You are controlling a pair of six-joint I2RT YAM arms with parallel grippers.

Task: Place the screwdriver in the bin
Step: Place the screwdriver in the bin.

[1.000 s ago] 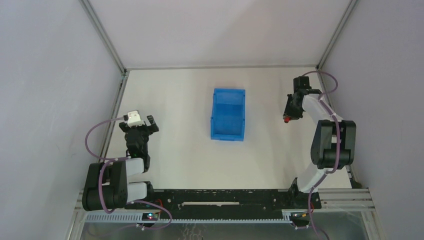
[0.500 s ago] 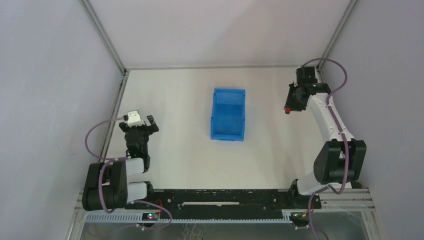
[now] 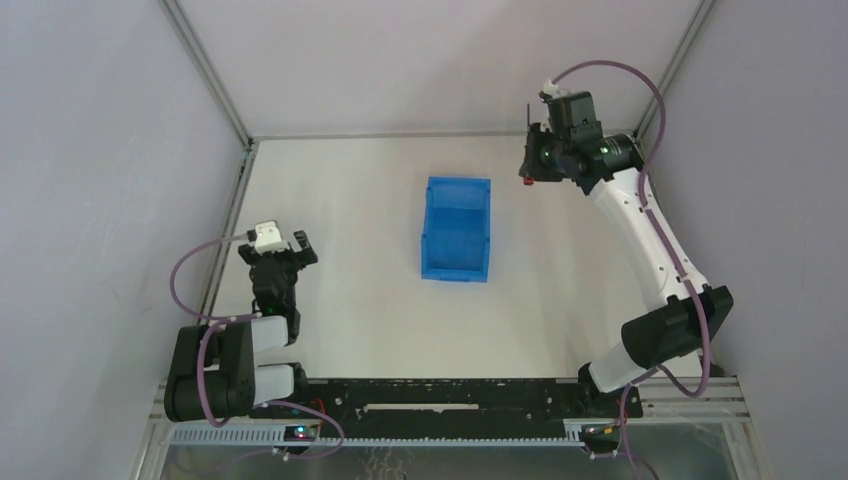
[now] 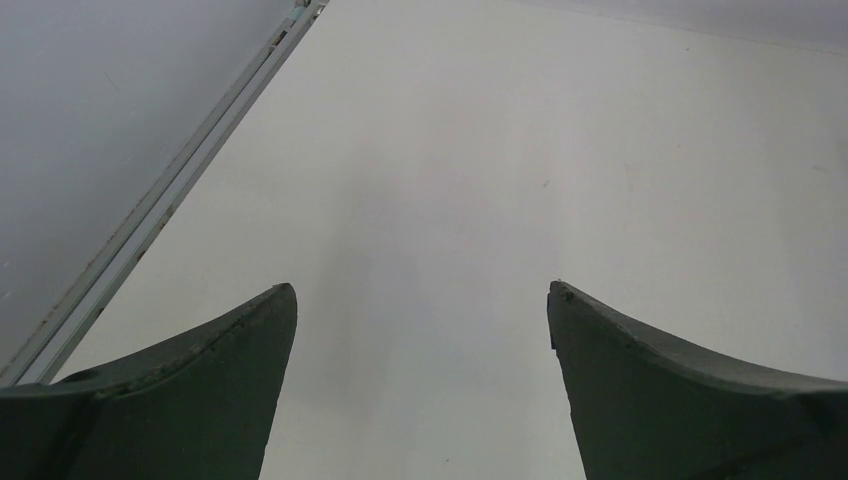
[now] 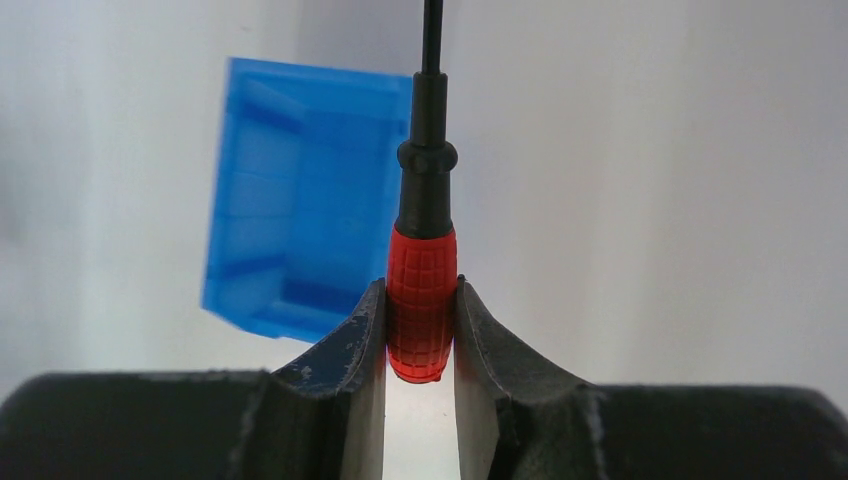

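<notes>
wrist cam: R gripper [image 5: 418, 300] clamps screwdriver [image 5: 426, 200], top cam: red speck

The right arm [image 3: 640, 225] is stretched far out from its base, the forearm raised toward the far right corner and the wrist turned to the left. The right gripper [image 5: 421, 292] is closed, both fingers pressed against the red handle of the screwdriver [image 5: 421, 262]. The left arm [image 3: 235, 350] is folded close to its base at the near left. The left gripper [image 4: 421, 295] is pointed away from the base, its jaws spread wide apart.
</notes>
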